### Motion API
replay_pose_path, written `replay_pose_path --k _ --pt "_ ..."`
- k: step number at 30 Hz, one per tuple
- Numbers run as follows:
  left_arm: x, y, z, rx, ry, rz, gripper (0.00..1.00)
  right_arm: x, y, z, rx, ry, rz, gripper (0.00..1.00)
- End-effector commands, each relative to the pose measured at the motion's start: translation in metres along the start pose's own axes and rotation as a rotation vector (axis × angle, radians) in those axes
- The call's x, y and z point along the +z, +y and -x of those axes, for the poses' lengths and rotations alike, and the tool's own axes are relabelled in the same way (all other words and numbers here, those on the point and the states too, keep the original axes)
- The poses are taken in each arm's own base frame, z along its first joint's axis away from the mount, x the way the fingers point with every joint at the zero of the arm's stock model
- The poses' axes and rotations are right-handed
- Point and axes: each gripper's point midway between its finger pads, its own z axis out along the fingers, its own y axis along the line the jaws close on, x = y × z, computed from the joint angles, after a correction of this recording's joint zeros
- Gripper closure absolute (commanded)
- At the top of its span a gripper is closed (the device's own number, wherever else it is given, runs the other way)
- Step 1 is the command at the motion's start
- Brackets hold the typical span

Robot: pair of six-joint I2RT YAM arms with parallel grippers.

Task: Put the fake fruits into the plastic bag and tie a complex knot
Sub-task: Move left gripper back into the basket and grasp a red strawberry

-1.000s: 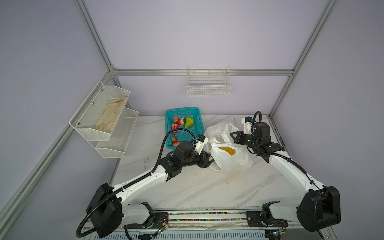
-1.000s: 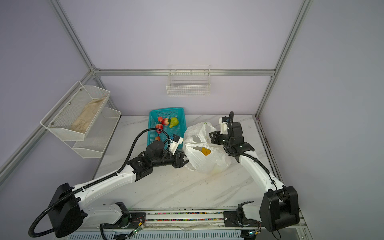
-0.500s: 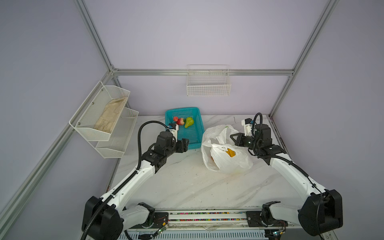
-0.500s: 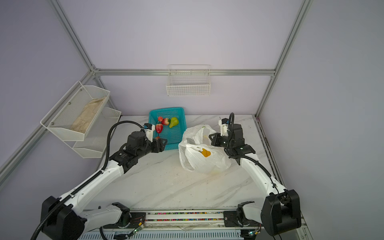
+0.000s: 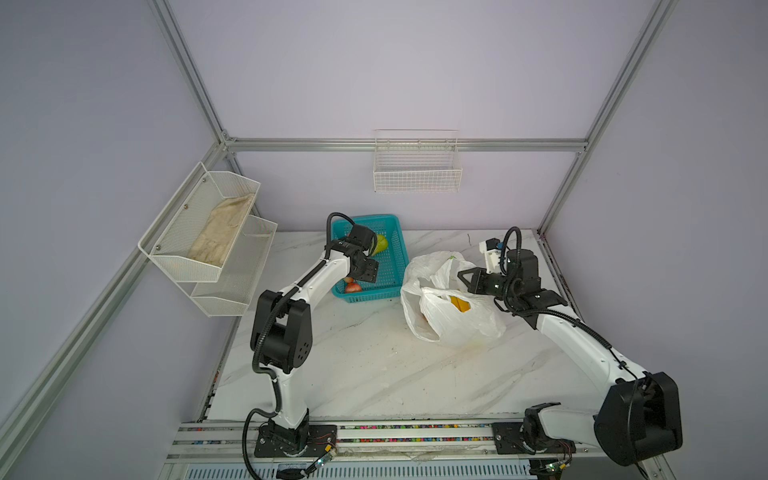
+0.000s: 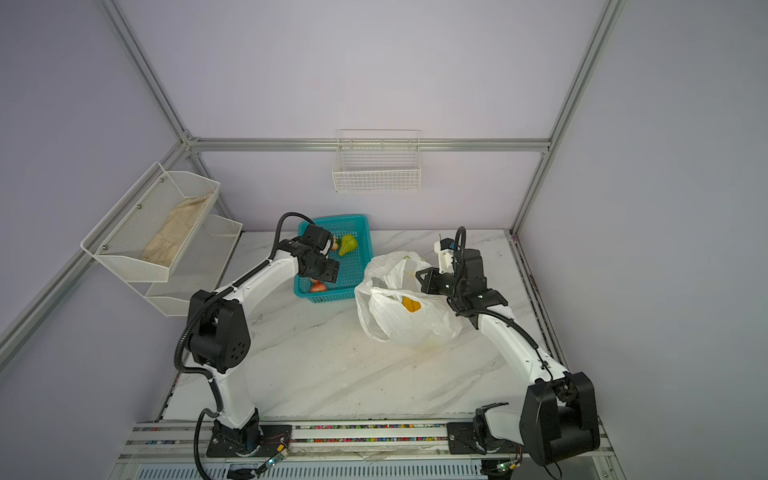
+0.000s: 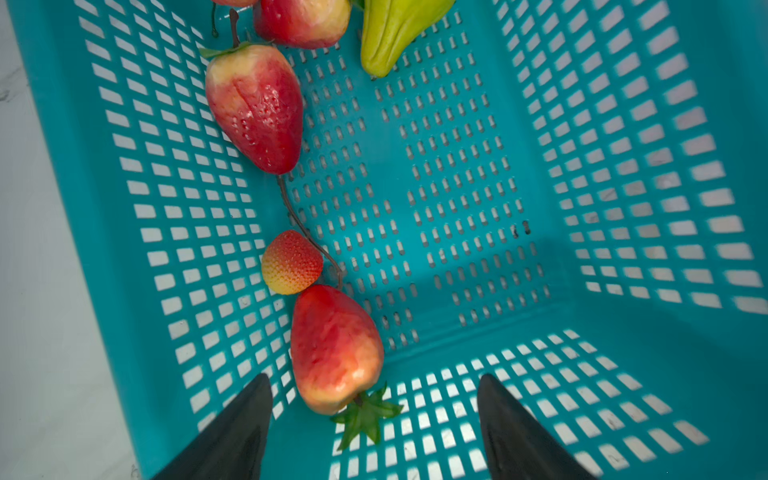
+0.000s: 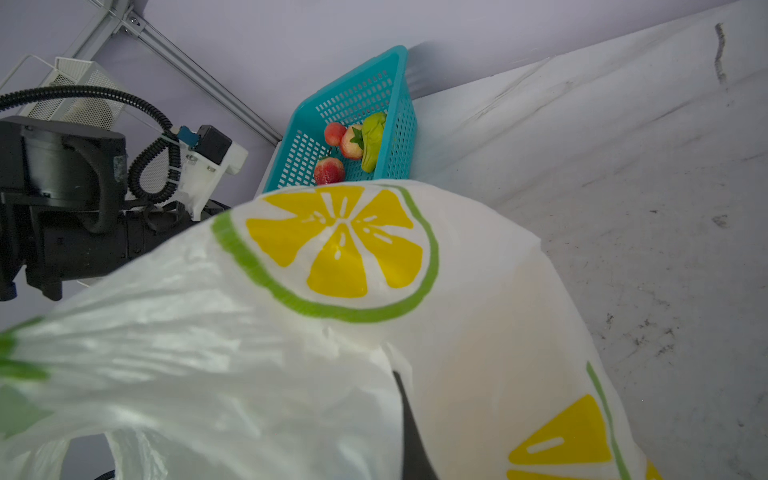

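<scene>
The left wrist view's edge cuts off the green pear (image 7: pixel 395 33), one strawberry (image 7: pixel 301 20) and my left fingertips (image 7: pixel 237 432). The plastic bag (image 8: pixel 291 332) hides my right gripper (image 8: pixel 409 432) but for a dark sliver. In both top views, at four o'clock from the basket (image 5: pixel 390 270), the yellow fruit (image 5: pixel 458 303) inside the bag is too small to name.

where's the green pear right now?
In both top views the pear lies at the far end of the teal basket, left of the bag.

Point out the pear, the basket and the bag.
pear (image 7: pixel 395 33): left wrist view, on its green body.
basket (image 7: pixel 436 208): left wrist view, on its bare floor.
bag (image 5: pixel 451 326): in a top view, on its white bulging side.
</scene>
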Motion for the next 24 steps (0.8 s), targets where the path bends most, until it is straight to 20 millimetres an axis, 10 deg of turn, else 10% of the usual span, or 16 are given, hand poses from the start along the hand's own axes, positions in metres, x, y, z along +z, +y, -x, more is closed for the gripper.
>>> replay_pose_path --k 1,24 --pt "-0.011 0.009 0.011 0.022 0.045 0.032 0.22 0.003 0.001 0.002 -0.028 -0.014 0.024 0.94" --pt "0.066 0.001 -0.015 -0.014 0.216 0.019 0.29 0.003 -0.005 -0.012 -0.03 0.001 0.025 0.94"
